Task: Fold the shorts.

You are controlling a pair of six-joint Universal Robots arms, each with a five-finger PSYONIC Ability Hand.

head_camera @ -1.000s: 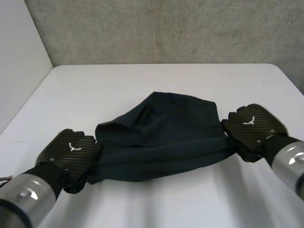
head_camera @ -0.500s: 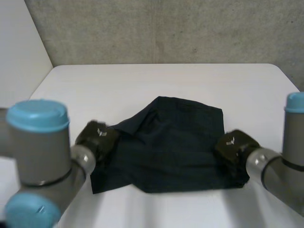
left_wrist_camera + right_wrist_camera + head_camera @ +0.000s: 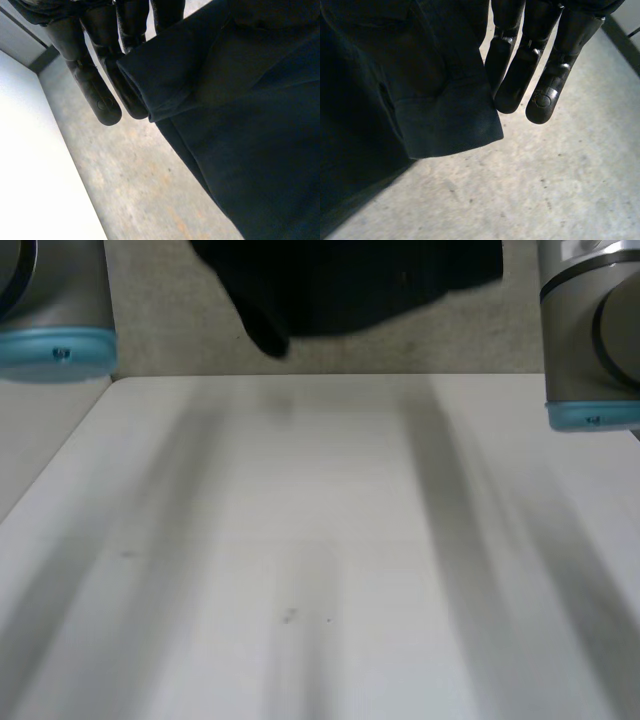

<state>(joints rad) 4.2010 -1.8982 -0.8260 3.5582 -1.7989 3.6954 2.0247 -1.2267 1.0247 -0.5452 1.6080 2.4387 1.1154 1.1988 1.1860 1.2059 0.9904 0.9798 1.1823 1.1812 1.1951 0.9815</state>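
The dark shorts hang in the air high above the white table, stretched between my two arms. In the left wrist view my left hand pinches one end of the shorts, and a hemmed edge lies against its straight fingers. In the right wrist view my right hand holds the other end of the shorts, with a hemmed corner hanging beside its fingers. The thumbs are hidden by cloth.
My left arm and right arm stand raised at either side of the table. A grey concrete wall runs behind the table's far edge. A pale wall borders the table's left side.
Both arms have risen and carried the shorts from the tabletop up into the air. The hands have moved up with them.
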